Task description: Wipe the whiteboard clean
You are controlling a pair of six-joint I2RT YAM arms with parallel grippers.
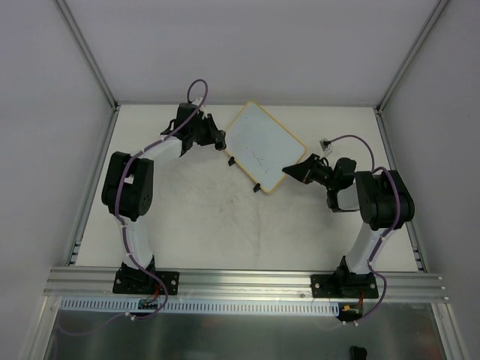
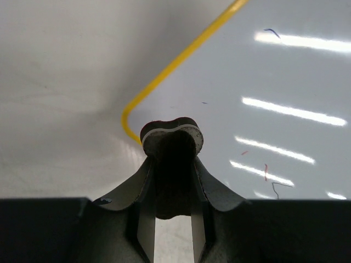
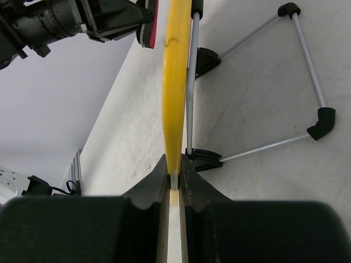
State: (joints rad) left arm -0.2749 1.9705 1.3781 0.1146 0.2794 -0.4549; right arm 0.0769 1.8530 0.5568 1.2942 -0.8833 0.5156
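whiteboard (image 2: 274,71), left wrist view: cut off at top and right edges
handwriting (image 1: 259,159), top view: too small for me to read
whiteboard, right wrist view: face hidden, edge-on to me
my right gripper (image 3: 174,181), lower frame: blurred

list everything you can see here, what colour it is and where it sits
whiteboard: one, white with a yellow rim, far middle of the table, tilted
pen marks: a few, faint blue and red, on the board's face
wire stand: one, grey rods with black feet, on the board's back
eraser: one, small and round, dark pad with a pale rim, at the board's rounded corner
table: one, off-white and scuffed, under everything
rail: one, silver metal, along the near edge
arms: two, black and white, bolted to the rail
left claw: one, black, shut on the eraser
right claw: one, black, shut on the whiteboard's rim
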